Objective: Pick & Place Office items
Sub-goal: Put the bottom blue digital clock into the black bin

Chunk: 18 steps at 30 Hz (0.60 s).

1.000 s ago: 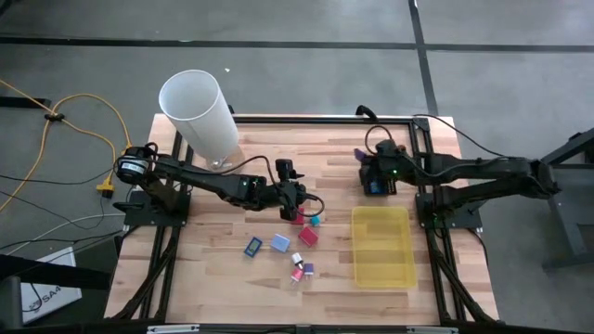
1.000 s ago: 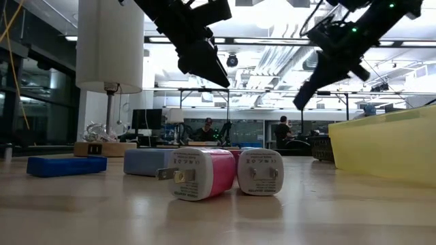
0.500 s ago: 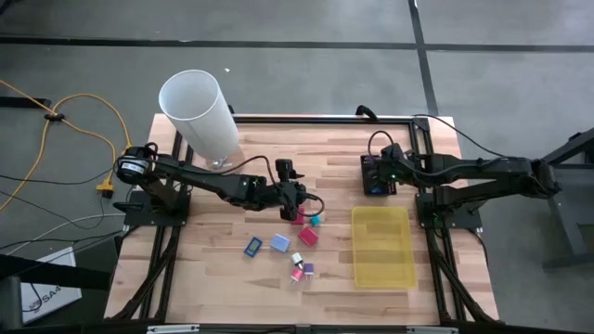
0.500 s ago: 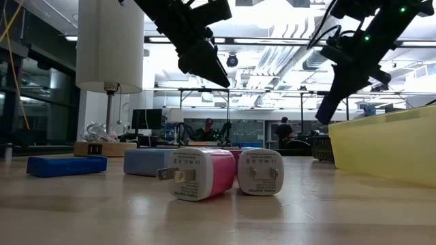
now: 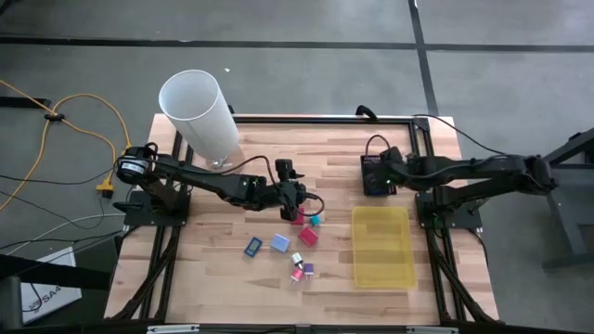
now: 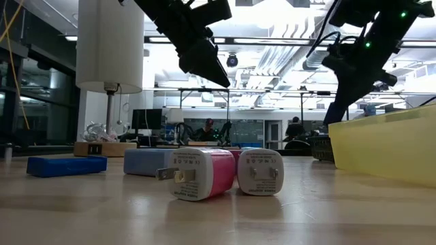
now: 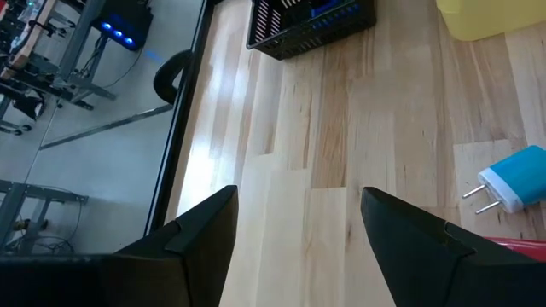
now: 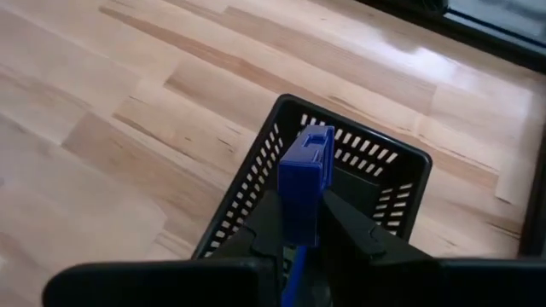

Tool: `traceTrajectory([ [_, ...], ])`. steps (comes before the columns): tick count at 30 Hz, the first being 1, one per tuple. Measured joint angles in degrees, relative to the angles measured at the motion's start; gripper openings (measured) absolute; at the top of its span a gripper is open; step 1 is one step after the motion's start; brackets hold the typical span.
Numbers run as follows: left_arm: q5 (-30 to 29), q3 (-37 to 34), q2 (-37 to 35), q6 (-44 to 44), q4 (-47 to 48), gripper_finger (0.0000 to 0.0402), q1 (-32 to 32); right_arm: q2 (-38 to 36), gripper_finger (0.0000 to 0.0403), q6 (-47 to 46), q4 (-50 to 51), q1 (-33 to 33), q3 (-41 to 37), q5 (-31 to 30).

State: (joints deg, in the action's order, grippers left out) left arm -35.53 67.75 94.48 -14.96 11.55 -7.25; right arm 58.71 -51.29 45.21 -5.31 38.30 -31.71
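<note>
The right claw (image 8: 299, 239) grips one blue block (image 8: 304, 183) over the black basket (image 8: 256, 179). The left claw (image 7: 299, 222) hangs open above seven small blocks (image 5: 295, 239) on the table (image 5: 213, 278).

Bright, even overhead light; ceiling lamps (image 6: 286, 10) glare white in the low view, the arms dark against them. Background room looks slightly soft, possibly out of focus.
</note>
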Motion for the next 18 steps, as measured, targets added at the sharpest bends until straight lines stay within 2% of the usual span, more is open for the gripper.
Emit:
traceTrajectory([
  [5,0.0,0.0,0.0,0.0,0.0,0.0239,0.0,5.2,0.0041,-2.4,-1.1,3.9,0.0,-5.3],
  [13,0.0,0.0,0.0,0.0,0.0,0.0239,0.0,12.5,0.0043,-6.4,-1.0,7.0,0.0,-6.8],
  [18,-0.2,0.0,0.0,0.0,0.0,0.0239,0.0,14.5,0.0072,-7.4,-0.8,7.2,0.0,-6.9],
])
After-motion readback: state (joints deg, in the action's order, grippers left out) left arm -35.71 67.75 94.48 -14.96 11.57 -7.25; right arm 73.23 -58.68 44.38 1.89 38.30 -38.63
